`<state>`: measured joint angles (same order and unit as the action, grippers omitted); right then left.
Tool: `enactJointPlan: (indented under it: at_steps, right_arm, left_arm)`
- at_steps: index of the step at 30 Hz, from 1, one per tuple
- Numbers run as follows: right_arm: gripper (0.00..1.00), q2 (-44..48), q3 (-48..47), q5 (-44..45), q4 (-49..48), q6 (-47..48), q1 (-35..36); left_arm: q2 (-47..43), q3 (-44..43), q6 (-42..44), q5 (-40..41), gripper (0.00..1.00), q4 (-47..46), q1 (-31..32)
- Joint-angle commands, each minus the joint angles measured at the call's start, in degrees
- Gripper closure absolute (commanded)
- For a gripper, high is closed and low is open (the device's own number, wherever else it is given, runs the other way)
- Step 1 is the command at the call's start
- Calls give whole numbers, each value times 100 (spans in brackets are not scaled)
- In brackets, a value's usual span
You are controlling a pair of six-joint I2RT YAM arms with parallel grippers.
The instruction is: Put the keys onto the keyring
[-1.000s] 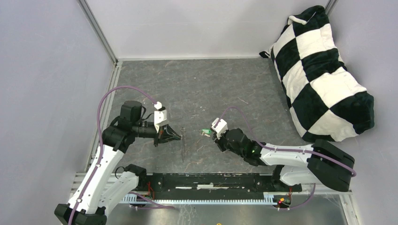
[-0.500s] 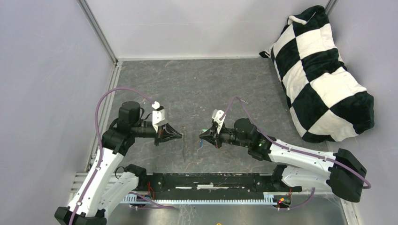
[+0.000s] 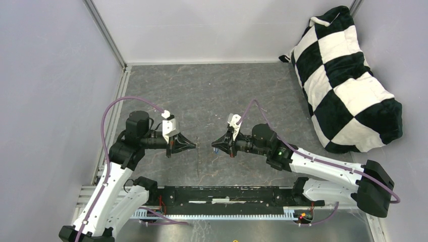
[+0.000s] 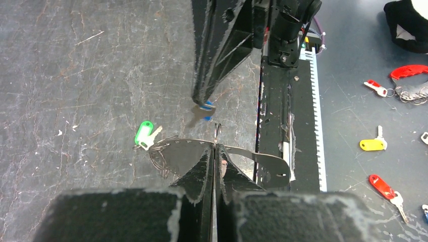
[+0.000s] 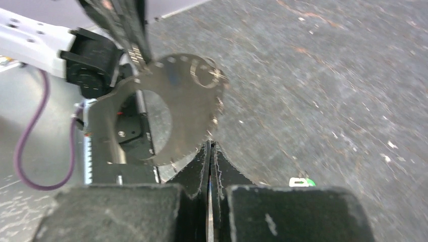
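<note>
Left hand (image 4: 214, 149) clamped tight on keyring (image 4: 176, 151). Right hand (image 4: 201, 97) pinched closed on blue key (image 4: 203, 110), hands tip to tip, close together. Key blade sat just beside ring, couldn't tell if touching tbh. Green key (image 4: 145, 134) lay loose on desk (image 4: 75, 91), near ring, neither hand on it.

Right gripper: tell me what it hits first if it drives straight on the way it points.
Most likely the keyring, pinched in the left gripper directly ahead of the right gripper and its blue key. The grippers point tip to tip, though exact height is hard to judge.
</note>
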<state>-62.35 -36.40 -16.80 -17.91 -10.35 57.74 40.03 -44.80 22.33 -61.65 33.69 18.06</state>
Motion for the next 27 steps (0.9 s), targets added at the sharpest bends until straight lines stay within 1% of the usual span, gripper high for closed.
enactJointPlan:
  at_steps: [1, 4, 7, 10, 13, 15, 18, 25, 27]
  right_arm:
    - [100, -10, 107, 1119, 497, 209, -21]
    - [100, 18, 601, 2069, 563, 134, -28]
    - [100, 46, 1266, 2837, 267, -29, -25]
    - [100, -32, 1790, 3234, -188, -217, -34]
    - [100, -210, 2105, 3260, -513, -391, -39]
    - [100, -337, 2155, 3228, -587, -431, -35]
    - [100, -476, 2175, 3226, -697, -435, -34]
    - [100, -925, 2020, 3325, -774, -486, -70]
    - [96, -1059, 2025, 3380, -809, -520, -82]
  left_arm:
    - [-100, -60, 34, -70, 98, -207, -22]
    - [-8, -267, 369, 89, 98, 68, -27]
    - [180, -468, 533, 209, 98, 433, -22]
    - [356, -507, 567, 238, 98, 731, -22]
    - [395, -530, 572, 235, 98, 792, -22]
    - [329, -512, 547, 257, 98, 726, -22]
    - [220, -438, 435, 260, 98, 563, -22]
    - [210, -353, 423, 176, 98, 546, -22]
    - [189, -317, 462, 138, 98, 542, -22]
